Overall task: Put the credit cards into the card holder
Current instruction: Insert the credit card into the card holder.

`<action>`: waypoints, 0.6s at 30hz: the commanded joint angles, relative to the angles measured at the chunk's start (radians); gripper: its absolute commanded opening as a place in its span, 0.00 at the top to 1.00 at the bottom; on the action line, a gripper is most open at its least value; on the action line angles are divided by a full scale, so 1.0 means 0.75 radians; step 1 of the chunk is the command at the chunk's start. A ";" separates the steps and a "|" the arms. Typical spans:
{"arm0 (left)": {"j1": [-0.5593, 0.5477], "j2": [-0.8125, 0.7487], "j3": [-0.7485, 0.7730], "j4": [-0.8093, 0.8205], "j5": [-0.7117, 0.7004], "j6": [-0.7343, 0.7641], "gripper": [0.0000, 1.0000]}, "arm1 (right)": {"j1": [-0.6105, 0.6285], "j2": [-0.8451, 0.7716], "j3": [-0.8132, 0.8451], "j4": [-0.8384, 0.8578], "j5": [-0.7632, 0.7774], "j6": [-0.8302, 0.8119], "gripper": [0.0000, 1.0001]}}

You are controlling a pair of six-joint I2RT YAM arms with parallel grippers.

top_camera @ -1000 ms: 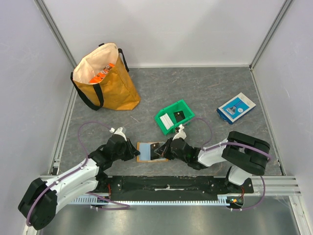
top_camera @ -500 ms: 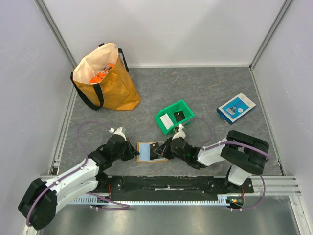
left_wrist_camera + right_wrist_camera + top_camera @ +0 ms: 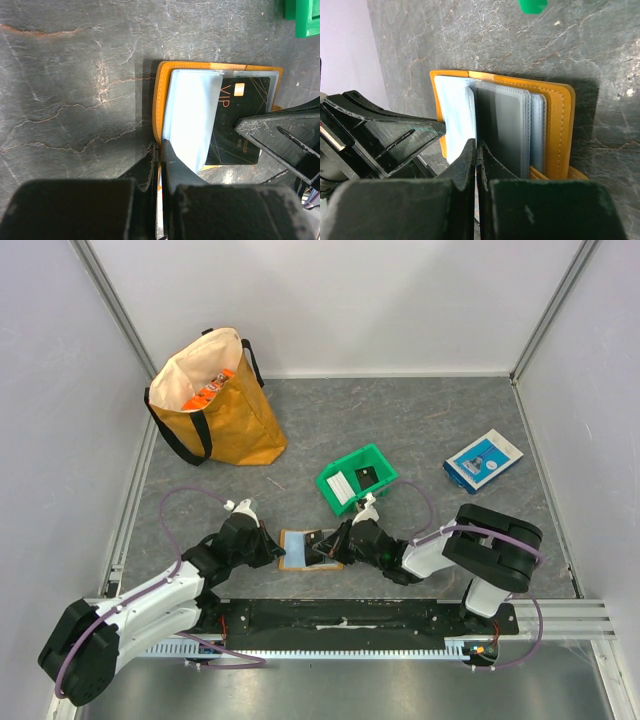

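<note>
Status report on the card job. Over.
Left tool shut on card holder edge. Right tool shut on black VIP card, tilted up over the holder's sleeves. Nothing blocking. White card waits in green bin.

Your left gripper sits at 6 o'clock, fingers pressed together on the near orange edge of the card holder, which lies open on the grey marbled table. Inside it a pale blue sleeve bulges at centre, with a black VIP card held tilted up on its 3 o'clock side. The right gripper comes in from 4 o'clock, tip on that card; a green bin corner shows at 1 o'clock.
</note>
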 commanded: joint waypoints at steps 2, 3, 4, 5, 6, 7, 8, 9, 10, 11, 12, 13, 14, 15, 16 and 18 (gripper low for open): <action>-0.003 0.007 0.007 -0.015 -0.020 0.011 0.98 | -0.009 0.021 -0.016 0.015 0.016 0.036 1.00; -0.005 0.003 0.007 -0.015 -0.018 0.011 0.98 | -0.012 0.017 -0.014 -0.001 0.027 0.034 1.00; -0.003 -0.001 0.005 -0.015 -0.022 0.009 0.98 | -0.018 0.021 -0.004 -0.011 0.017 0.027 1.00; -0.005 -0.003 0.003 -0.015 -0.027 0.007 0.98 | -0.018 0.033 0.008 -0.024 0.004 0.029 1.00; -0.003 -0.003 0.003 -0.013 -0.027 0.007 0.98 | -0.018 0.041 0.017 -0.036 -0.012 0.029 1.00; -0.003 -0.005 0.005 -0.013 -0.029 0.007 0.98 | -0.018 0.047 0.015 -0.034 -0.014 0.029 1.00; -0.003 -0.001 0.007 -0.011 -0.027 0.009 0.98 | -0.018 0.041 0.006 -0.022 -0.006 0.027 1.00; -0.003 0.001 0.009 -0.011 -0.023 0.009 0.98 | -0.020 0.033 -0.004 -0.018 0.014 0.029 1.00; -0.007 0.003 0.009 -0.011 -0.020 0.011 0.98 | -0.026 0.021 -0.006 -0.038 0.035 0.015 1.00; -0.003 0.007 0.009 -0.011 -0.018 0.013 0.98 | -0.034 0.013 0.010 -0.087 0.053 -0.007 1.00; -0.003 0.007 0.009 -0.006 -0.014 0.013 0.98 | -0.042 0.015 0.053 -0.162 0.053 -0.046 1.00; -0.003 0.001 0.005 -0.002 -0.010 0.013 0.98 | -0.048 0.023 0.068 -0.199 0.051 -0.064 1.00; -0.003 -0.001 0.001 0.002 -0.010 0.011 0.98 | -0.048 0.023 0.082 -0.222 0.049 -0.079 1.00; -0.005 -0.001 -0.003 0.010 -0.006 0.011 0.98 | -0.042 0.029 0.088 -0.216 0.041 -0.083 1.00; -0.005 -0.003 -0.003 0.012 -0.006 0.009 0.98 | -0.036 0.035 0.096 -0.220 0.037 -0.079 1.00; -0.003 -0.007 -0.003 0.012 -0.006 0.009 0.98 | -0.024 0.047 0.107 -0.228 0.031 -0.069 1.00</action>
